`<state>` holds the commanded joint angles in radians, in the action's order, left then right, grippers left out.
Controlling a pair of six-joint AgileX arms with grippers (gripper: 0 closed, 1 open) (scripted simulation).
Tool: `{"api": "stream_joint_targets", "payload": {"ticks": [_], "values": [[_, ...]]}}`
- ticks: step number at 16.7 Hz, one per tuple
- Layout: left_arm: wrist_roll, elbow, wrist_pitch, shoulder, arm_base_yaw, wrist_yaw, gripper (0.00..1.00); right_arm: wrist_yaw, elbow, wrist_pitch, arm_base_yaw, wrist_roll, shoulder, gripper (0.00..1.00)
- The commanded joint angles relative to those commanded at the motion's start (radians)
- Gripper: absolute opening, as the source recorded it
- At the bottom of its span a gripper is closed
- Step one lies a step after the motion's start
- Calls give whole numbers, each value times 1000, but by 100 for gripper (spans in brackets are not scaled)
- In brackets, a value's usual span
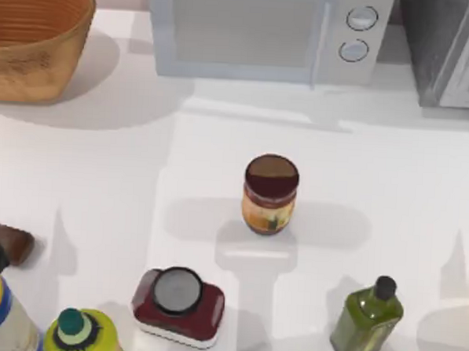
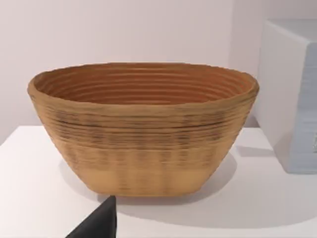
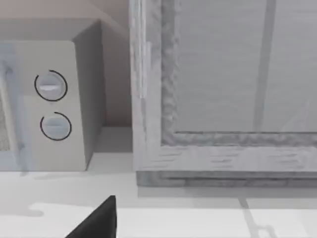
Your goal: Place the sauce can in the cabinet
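The sauce can (image 1: 270, 195) stands upright near the middle of the tabletop (image 1: 100, 184), untouched and free on all sides. The cabinet (image 1: 449, 49) sits at the far right corner, its framed panel (image 3: 233, 74) looking shut from our right wrist view, just beside the microwave (image 1: 266, 32).

Neither of our arms is at the can yet. We cannot tell whether either pair of jaws is apart or together.

Several risks stand out to us. The panel appears closed, so carrying the can over first would leave it nowhere to go; we judge the cabinet has to be opened before anything else. The can is narrow and tall for its base, so an off-centre approach could tip it. The maroon jar (image 1: 178, 306) and the green bottle (image 1: 366, 320) stand nearer the front edge, and a low reach from there could sweep them over. The microwave's closeness to the cabinet leaves little room on that side for an arm working the panel. The basket (image 2: 143, 129) is well apart.
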<state>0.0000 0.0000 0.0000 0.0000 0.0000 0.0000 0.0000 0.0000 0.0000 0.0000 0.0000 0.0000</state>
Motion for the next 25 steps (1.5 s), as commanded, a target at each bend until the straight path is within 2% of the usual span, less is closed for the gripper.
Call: {"api": "stream_joint_targets", "payload": {"ticks": [4, 9, 15, 25], "values": [[0, 0, 0, 0, 0, 0, 100, -18, 13, 16, 9, 2, 27, 100], [0, 0, 0, 0, 0, 0, 100, -155, 117, 155, 64, 15, 255, 100], [0, 0, 0, 0, 0, 0, 100, -417, 333, 470, 130, 34, 749, 100], [0, 0, 0, 0, 0, 0, 100, -934, 749, 1128, 213, 44, 1768, 100]]}}
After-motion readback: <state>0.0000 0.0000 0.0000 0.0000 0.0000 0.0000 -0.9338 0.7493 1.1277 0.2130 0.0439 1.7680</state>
